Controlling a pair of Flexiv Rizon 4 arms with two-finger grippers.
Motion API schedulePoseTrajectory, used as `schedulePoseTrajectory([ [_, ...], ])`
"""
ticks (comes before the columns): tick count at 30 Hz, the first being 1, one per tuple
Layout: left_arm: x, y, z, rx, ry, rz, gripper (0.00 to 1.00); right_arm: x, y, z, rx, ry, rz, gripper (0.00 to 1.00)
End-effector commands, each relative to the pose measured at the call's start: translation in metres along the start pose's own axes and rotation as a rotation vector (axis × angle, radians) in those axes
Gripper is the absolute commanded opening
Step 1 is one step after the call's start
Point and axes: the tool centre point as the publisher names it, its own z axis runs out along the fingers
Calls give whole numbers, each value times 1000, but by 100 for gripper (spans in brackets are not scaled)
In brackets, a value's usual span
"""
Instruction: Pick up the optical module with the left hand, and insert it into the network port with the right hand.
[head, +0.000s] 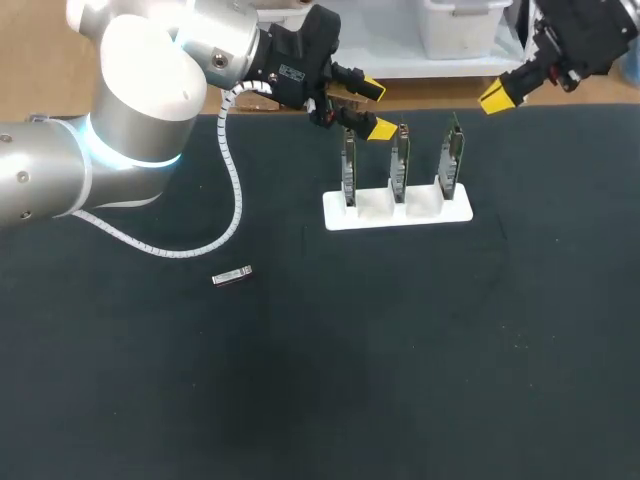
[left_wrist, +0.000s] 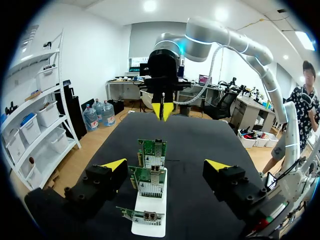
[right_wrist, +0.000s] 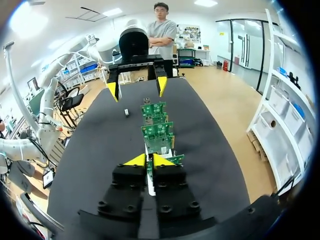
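The optical module (head: 232, 277), a small silver bar, lies loose on the black mat, left of and nearer than the card holder; the right wrist view shows it (right_wrist: 126, 113) beside the row of cards. A white holder (head: 372, 217) carries three upright green network cards (head: 397, 165). My left gripper (head: 376, 108) hangs open and empty at the holder's left end, above the first card; its fingers straddle the row of cards (left_wrist: 151, 175). At the far right my right gripper (head: 500, 95) hovers past the holder's right end, its yellow tips (right_wrist: 149, 160) almost touching, nothing between them.
Black mat (head: 420, 360) covers the table, and its front and right parts are bare. The left arm's white spiral cable (head: 232, 190) loops down onto the mat between the arm and the module.
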Motion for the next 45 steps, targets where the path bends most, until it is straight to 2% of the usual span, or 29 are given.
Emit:
schedulePoseTrajectory([
  [1, -2, 2, 1, 4, 8, -3, 100, 0, 6, 1, 17, 2, -1, 100],
  [30, -2, 2, 1, 4, 8, -3, 100, 0, 6, 1, 17, 2, -1, 100],
  [32, -1, 3, 0, -27, 21, -37, 100, 0, 6, 1, 17, 2, -1, 100],
  [34, -1, 3, -3, -29, 7, -30, 100, 0, 6, 1, 17, 2, -1, 100],
  [41, -6, 4, -17, -58, 39, 6, 100, 0, 6, 1, 17, 2, -1, 100],
  [45, -7, 0, -30, -82, 97, 19, 100, 0, 6, 1, 17, 2, -1, 100],
])
